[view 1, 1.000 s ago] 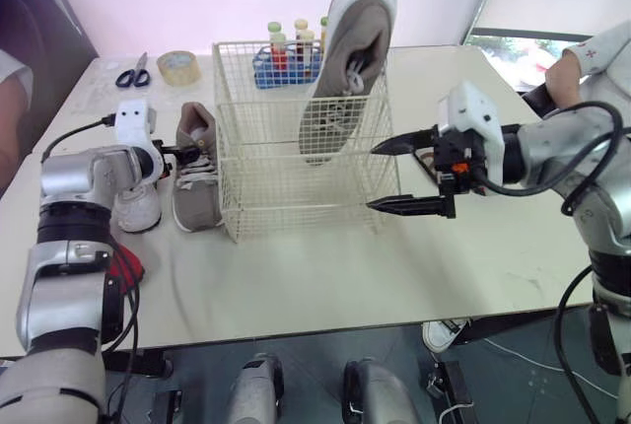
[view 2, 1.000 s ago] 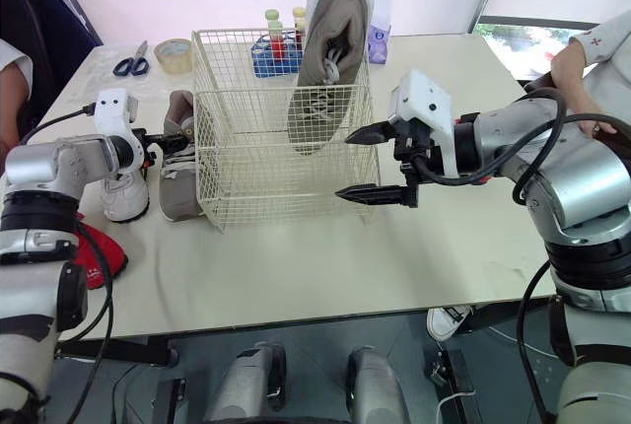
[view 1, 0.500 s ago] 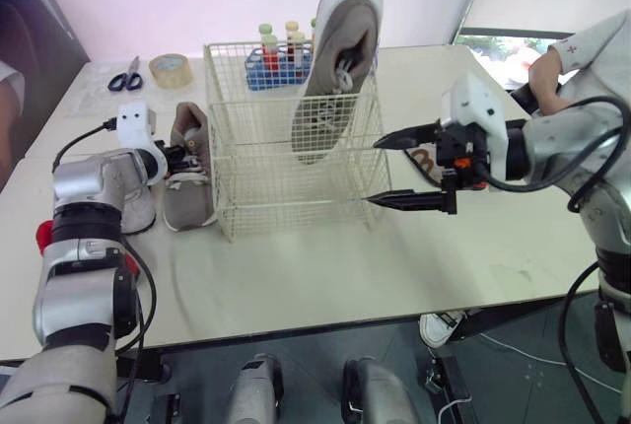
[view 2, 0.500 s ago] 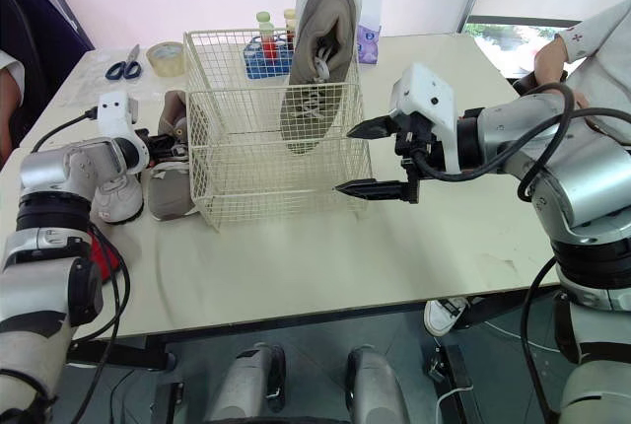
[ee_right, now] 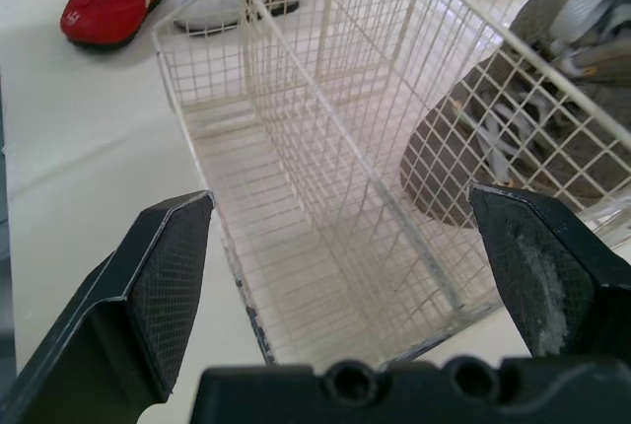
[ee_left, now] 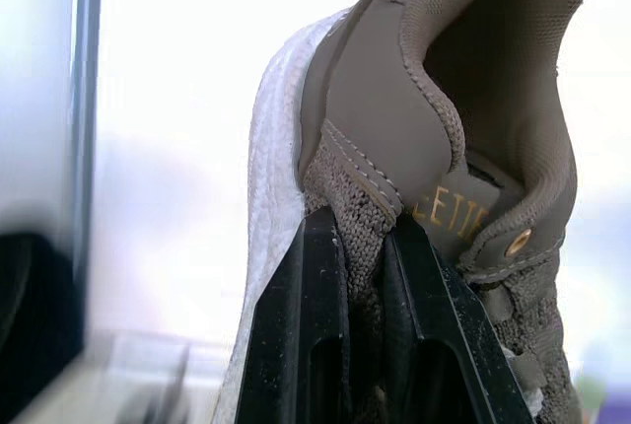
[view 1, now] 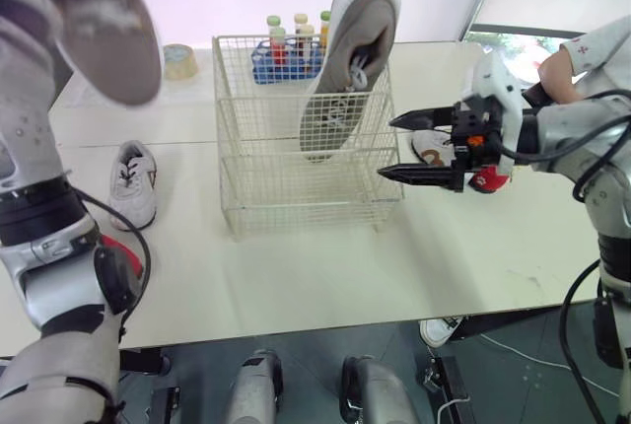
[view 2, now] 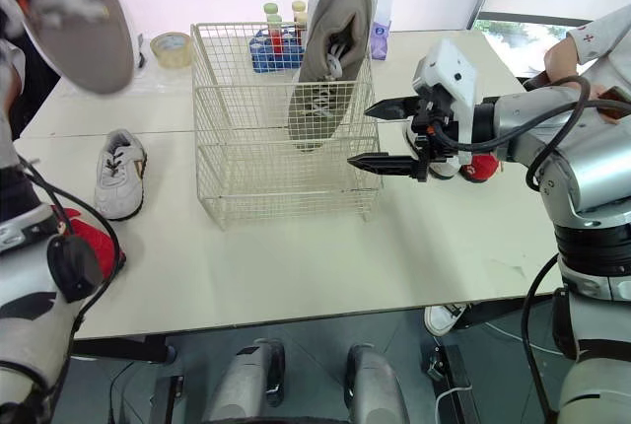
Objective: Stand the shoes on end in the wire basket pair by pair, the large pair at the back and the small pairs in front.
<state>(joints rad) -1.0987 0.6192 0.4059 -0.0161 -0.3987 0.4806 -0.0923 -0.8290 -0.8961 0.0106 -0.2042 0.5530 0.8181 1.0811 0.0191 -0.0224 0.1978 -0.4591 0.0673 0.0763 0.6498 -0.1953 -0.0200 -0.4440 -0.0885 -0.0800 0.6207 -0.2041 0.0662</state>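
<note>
My left gripper (ee_left: 367, 235) is shut on the side of a large grey shoe (view 1: 110, 22), which hangs high at the left, laces toward the camera. The wire basket (view 1: 296, 192) stands mid-table with the matching large grey shoe (view 1: 350, 59) on end at its back right, heel up. A small white-grey shoe (view 1: 131, 185) lies left of the basket, and a small red shoe (view 1: 126, 251) sits nearer, partly behind my left arm. My right gripper (view 1: 386, 148) is open at the basket's right side, holding nothing. Another small red shoe (view 1: 485, 179) lies behind it.
A blue rack of bottles (view 1: 283, 49) and a tape roll (view 1: 179, 59) stand behind the basket. A person's hand (view 1: 554, 71) rests at the table's right edge. Bare tabletop lies in front of the basket.
My left gripper shut on the grey shoe beside the basket and lifted it high to the upper left. The right gripper stayed open and rose slightly by the basket's right side.
</note>
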